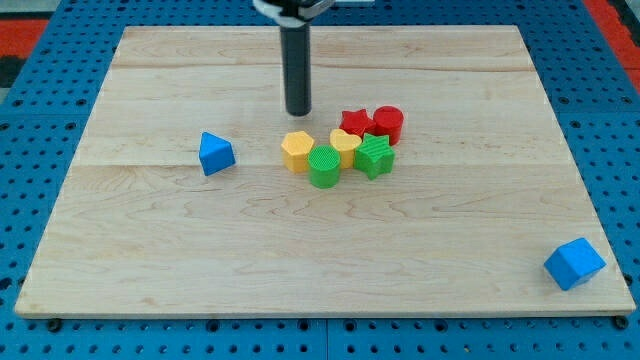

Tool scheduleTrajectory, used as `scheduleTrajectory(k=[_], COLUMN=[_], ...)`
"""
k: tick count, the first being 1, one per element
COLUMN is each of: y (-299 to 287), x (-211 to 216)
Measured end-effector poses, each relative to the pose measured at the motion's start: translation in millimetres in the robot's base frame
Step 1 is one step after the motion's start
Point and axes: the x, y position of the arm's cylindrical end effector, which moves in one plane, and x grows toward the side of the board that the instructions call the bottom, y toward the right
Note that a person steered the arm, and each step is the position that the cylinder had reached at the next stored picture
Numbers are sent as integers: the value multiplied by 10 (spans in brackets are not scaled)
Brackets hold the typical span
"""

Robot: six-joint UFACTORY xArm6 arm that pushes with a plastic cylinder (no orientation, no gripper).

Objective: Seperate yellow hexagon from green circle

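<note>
The yellow hexagon point(297, 151) sits near the board's middle, touching the green circle point(324, 166) at its lower right. My tip point(298, 110) stands just above the yellow hexagon in the view, a short gap away from it. A yellow heart point(345, 144), a green star point(374, 156), a red star point(356, 123) and a red cylinder point(388, 124) crowd together to the right of the green circle.
A blue triangle-like block point(215, 153) lies alone to the left of the cluster. A blue cube point(574, 263) sits at the board's lower right corner. The wooden board point(150, 260) rests on a blue perforated table.
</note>
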Motion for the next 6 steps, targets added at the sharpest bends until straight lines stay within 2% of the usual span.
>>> scheduleTrajectory(k=[2, 4, 6], y=[143, -69, 52], x=[419, 776, 1280])
